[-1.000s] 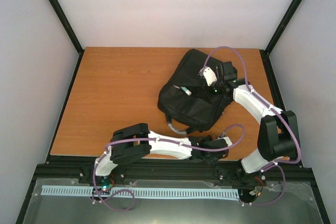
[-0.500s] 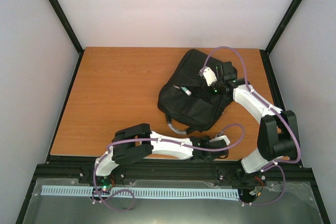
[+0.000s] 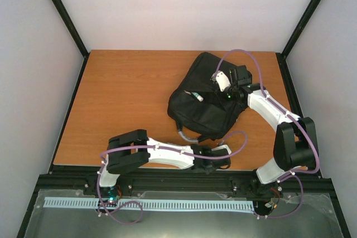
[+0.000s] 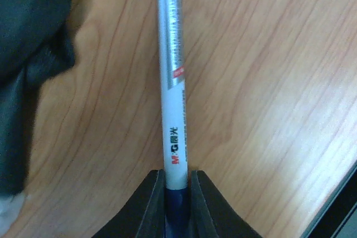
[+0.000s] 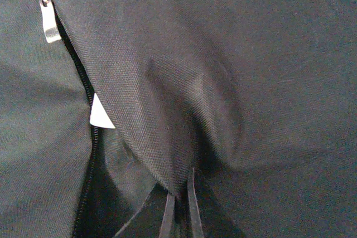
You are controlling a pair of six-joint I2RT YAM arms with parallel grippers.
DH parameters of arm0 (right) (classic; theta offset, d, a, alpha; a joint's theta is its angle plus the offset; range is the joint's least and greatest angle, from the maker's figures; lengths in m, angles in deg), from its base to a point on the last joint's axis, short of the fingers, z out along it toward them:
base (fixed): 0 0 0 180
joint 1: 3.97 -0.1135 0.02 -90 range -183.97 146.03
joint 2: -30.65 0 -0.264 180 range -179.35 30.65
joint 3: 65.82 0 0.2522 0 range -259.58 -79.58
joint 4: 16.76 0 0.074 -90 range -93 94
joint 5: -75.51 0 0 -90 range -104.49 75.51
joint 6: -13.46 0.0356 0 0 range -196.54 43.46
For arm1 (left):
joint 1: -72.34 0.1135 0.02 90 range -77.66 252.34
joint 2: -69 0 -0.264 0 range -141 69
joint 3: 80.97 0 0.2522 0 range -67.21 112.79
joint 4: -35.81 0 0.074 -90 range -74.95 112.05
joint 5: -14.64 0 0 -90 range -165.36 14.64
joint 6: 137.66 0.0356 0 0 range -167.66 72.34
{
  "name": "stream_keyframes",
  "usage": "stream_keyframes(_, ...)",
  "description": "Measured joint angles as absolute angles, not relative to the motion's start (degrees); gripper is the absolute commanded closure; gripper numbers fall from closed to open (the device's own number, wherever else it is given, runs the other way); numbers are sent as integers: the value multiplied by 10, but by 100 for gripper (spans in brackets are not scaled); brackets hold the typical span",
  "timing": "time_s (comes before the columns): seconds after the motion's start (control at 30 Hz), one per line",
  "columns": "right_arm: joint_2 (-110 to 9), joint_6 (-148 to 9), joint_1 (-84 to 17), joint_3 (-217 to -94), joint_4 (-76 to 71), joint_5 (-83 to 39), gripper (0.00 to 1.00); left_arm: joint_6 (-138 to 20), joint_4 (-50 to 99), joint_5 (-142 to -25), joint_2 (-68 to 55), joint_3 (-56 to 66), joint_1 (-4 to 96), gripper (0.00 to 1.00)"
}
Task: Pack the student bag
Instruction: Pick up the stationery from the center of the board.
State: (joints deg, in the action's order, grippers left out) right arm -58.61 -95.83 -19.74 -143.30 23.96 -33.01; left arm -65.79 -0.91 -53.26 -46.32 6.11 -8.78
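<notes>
A wooden table (image 3: 122,104) is seen between plain white walls and a black frame. The bag (image 3: 201,116) is laid on the far right part of this table, and its long axis runs slanted from near-left to far-right. A fold of its black fabric is pinched between the closed jaws of the right gripper (image 5: 179,207), so that the zip opening (image 5: 106,193) is held apart just beside them. The grey handle (image 3: 184,134) is turned towards the near edge. There, close to the bag's near corner, the left gripper (image 4: 177,182) is found; its jaws are pressed on both sides of the dark end of a white pen (image 4: 170,82), which points straight out from the fingers above the wood. The bag is thus beyond this gripper, and the opening lies further away and a little to the left, so the pen is judged to need carrying forward over the near corner. Compared with a second ago, the left arm has been drawn slightly to the left along the near edge, while the bag and the right arm are unchanged.
</notes>
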Motion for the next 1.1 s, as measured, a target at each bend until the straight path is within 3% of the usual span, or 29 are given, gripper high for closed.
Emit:
stream_keyframes(0.27, -586, -958, -197, -1433, 240, -331, 97, -649, -64, -593, -396, -3, -78, 91)
stream_keyframes(0.4, -586, -960, -197, -1433, 240, -331, 97, -638, -85, -620, -389, -3, -76, 83)
stream_keyframes(0.93, -586, -960, -197, -1433, 240, -331, 97, -623, -156, -658, -441, 96, -47, 79)
stream_keyframes(1.1, -586, -960, -197, -1433, 240, -332, 97, -623, -170, -661, -461, 115, -47, 83)
